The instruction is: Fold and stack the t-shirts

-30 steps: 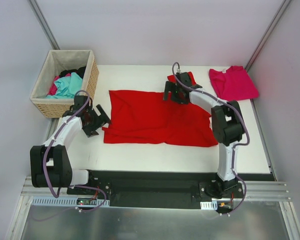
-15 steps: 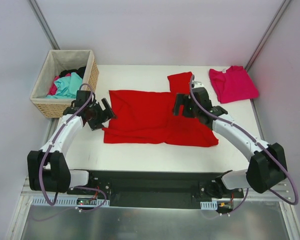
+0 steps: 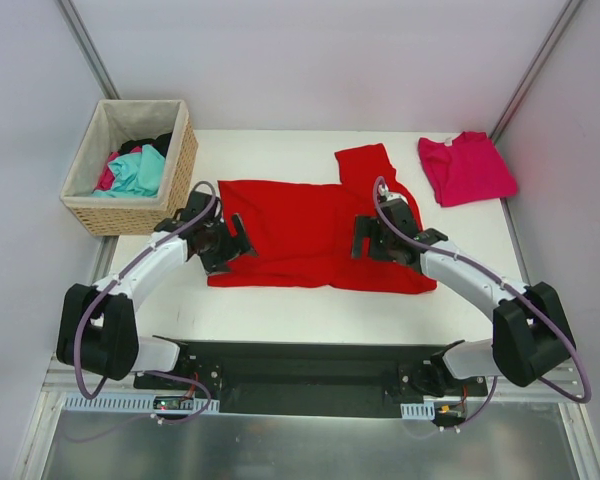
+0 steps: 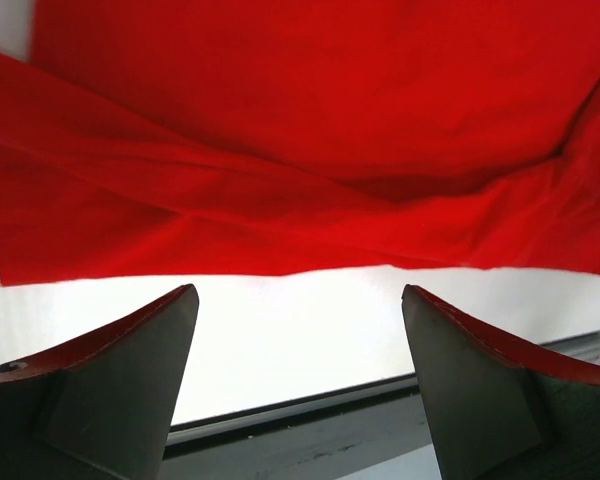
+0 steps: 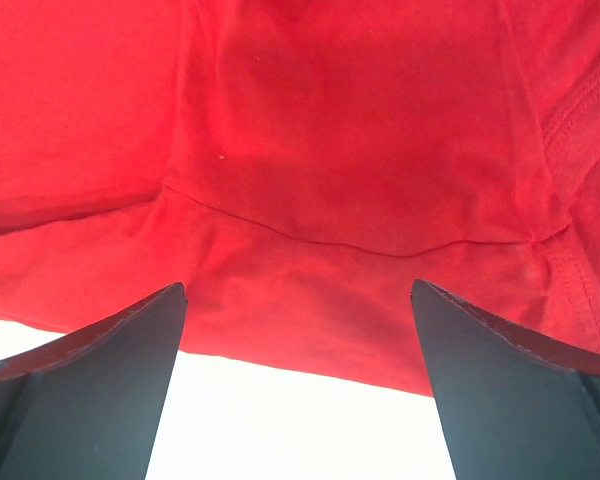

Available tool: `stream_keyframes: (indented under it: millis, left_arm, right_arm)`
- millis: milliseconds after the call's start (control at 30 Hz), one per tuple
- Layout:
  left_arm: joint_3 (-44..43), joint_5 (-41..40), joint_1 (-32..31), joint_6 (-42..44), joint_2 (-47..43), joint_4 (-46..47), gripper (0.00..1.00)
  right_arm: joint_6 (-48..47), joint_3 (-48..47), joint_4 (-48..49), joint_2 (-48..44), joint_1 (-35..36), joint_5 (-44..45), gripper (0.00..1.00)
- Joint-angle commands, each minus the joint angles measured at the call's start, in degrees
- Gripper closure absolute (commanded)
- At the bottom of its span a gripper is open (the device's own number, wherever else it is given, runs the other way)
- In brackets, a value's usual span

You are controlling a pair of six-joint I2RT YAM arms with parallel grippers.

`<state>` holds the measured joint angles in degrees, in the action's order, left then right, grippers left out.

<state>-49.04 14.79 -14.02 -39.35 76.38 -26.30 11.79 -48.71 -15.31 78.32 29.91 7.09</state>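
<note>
The bright red t-shirt (image 3: 305,230) lies spread across the middle of the white table, one sleeve pointing to the far edge. The magenta-pink t-shirt (image 3: 466,167) lies folded at the far right. My left gripper (image 3: 238,243) is open and empty over the red shirt's near left corner; its wrist view shows the shirt's hem (image 4: 280,230) and white table past the fingers. My right gripper (image 3: 365,240) is open and empty over the shirt's right part; its wrist view shows red cloth (image 5: 310,180) and its near edge between the fingers.
A wicker basket (image 3: 178,170) with teal, pink and dark clothes stands at the far left. The table's near edge borders a black rail (image 3: 310,352). Grey walls close in the left, far and right sides.
My right arm has moved toward the near side. The left gripper went from beside the shirt's left edge onto its near left corner. The right gripper left the sleeve, which now lies flat.
</note>
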Motion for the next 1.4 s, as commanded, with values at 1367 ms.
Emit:
stream_keyframes:
  millis: [1367]
  left_arm:
    - [12.03, -3.89, 3.56, -2.04, -1.5, 13.65, 0.17]
  right_arm:
    - [2.89, 19.61, 6.61, -21.63, -8.55, -8.5, 0.01]
